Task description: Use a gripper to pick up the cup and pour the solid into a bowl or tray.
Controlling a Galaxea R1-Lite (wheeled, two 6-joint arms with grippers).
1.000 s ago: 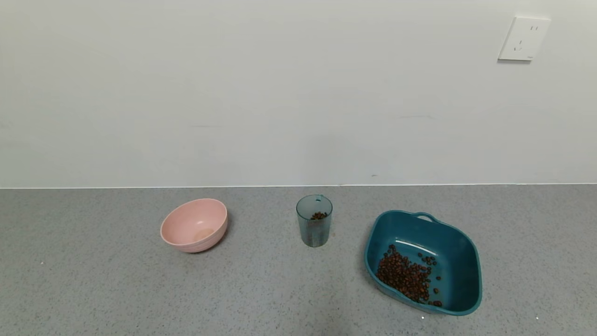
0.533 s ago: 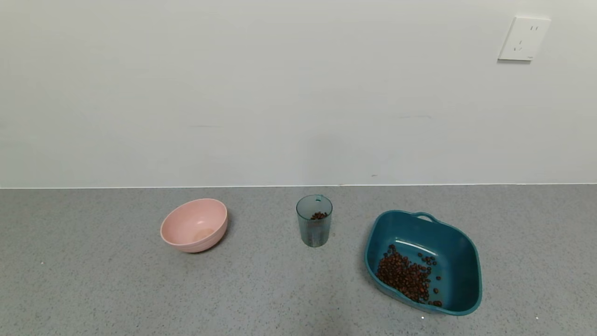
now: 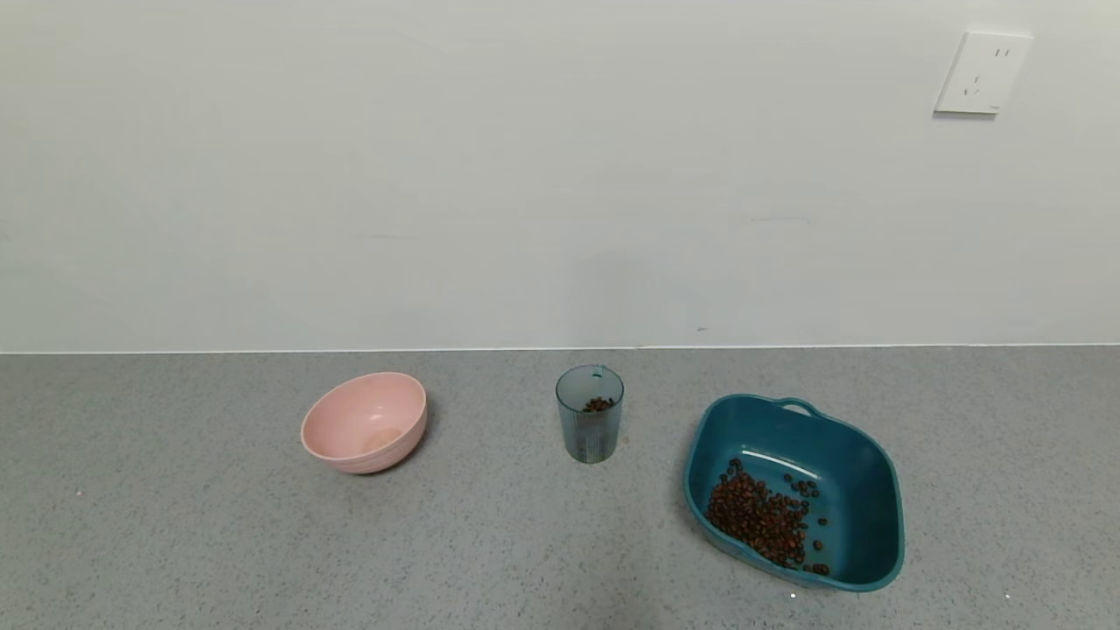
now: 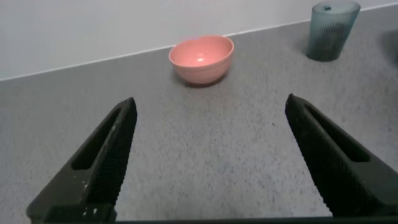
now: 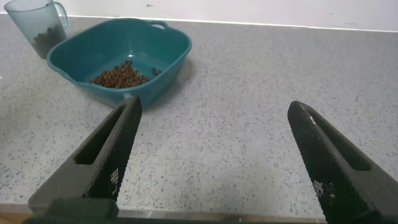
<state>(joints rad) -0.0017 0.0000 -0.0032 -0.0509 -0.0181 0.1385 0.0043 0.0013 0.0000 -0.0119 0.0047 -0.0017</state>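
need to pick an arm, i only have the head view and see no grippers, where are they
Observer: Both are back from the objects. The left gripper is open, facing the pink bowl.
Operator: and the right one
Observer: The right gripper is open too, with the teal basin ahead of it.
Operator: does the cup have a handle
Observer: Yes, the right wrist view shows a handle on the cup, on the side toward the wall.
Operator: anything still in it
Observer: Yes, dark beans show through the cup's wall, low down.
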